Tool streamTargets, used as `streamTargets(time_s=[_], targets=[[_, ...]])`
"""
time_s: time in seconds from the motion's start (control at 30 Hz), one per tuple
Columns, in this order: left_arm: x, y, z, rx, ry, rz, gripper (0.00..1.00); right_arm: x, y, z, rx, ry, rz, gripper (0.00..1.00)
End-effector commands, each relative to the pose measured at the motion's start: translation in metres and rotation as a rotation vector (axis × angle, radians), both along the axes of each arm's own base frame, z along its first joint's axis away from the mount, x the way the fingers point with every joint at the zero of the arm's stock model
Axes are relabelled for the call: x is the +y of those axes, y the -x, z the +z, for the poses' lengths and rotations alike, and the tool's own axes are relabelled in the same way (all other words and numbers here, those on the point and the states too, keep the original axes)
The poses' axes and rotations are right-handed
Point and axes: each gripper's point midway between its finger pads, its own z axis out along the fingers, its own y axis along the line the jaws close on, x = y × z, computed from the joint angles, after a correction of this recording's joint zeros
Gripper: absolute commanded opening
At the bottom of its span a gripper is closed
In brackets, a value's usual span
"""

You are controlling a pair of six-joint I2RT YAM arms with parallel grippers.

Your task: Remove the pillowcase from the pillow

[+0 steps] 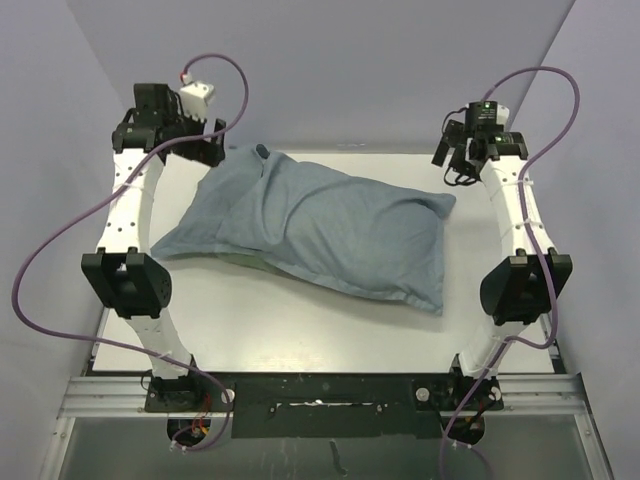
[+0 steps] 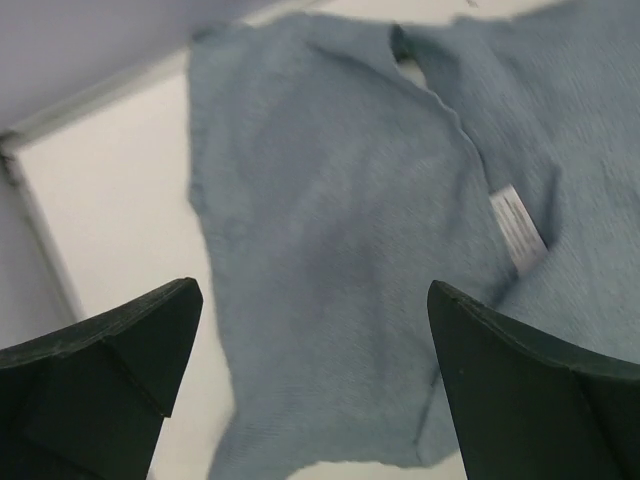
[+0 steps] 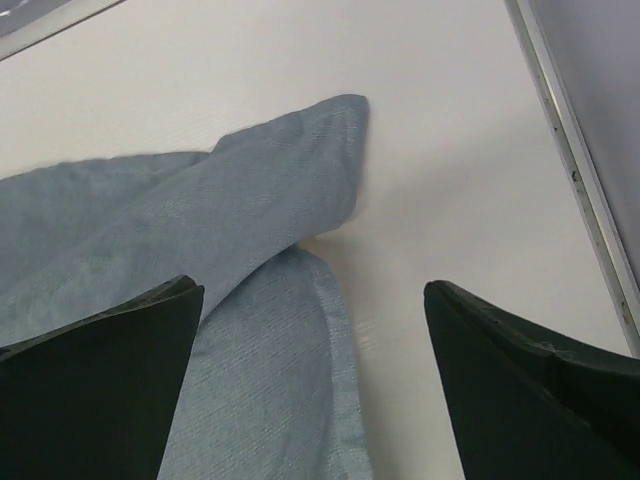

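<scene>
The pillowcase [image 1: 320,225] lies across the white table [image 1: 300,335], its blue-grey side showing, plump on the right and flat and limp toward the left end. The pillow is hidden inside it. My left gripper [image 1: 205,140] hangs open above the far-left end of the cover. In the left wrist view my left gripper [image 2: 312,290] is spread wide over loose blue fabric [image 2: 330,250] that bears a small white label [image 2: 518,228]. My right gripper [image 1: 455,160] is open above the far-right corner. The right wrist view shows my right gripper [image 3: 312,288] over that corner [image 3: 290,200], holding nothing.
Grey walls close in the table at the back and on both sides. Purple cables [image 1: 60,250] loop beside each arm. A metal rail [image 1: 300,395] runs along the near edge, and the table's right rim [image 3: 575,170] lies close to the right gripper.
</scene>
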Motion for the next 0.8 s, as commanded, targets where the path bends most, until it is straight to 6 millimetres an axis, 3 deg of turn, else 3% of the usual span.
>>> streamTargets(time_s=[0.0,0.13,0.3,0.43,0.57,0.67,0.77], targets=[[-0.042,0.055,-0.003,0.052,0.134,-0.159,0.98,0.056,-0.005,0.045,-0.156,0.066,0.138,0.99],[-0.061,0.060,-0.026,0.126,0.273,-0.151,0.98,0.137,-0.011,0.041,-0.165,0.081,0.347,0.98],[-0.061,0.036,-0.043,0.153,0.367,-0.049,0.93,0.236,-0.015,0.031,-0.171,0.103,0.572,0.98],[-0.061,0.016,-0.052,0.156,0.426,0.018,0.89,0.294,-0.021,0.018,-0.182,0.101,0.703,0.98],[-0.079,0.008,-0.068,0.222,0.477,0.000,0.90,0.316,-0.018,-0.016,-0.135,0.082,0.761,0.98],[-0.084,-0.002,-0.085,0.233,0.446,0.024,0.90,0.316,-0.004,-0.047,-0.087,0.052,0.776,0.99],[-0.082,-0.013,-0.100,0.248,0.432,0.070,0.88,0.310,0.016,-0.070,-0.061,0.015,0.775,0.93]])
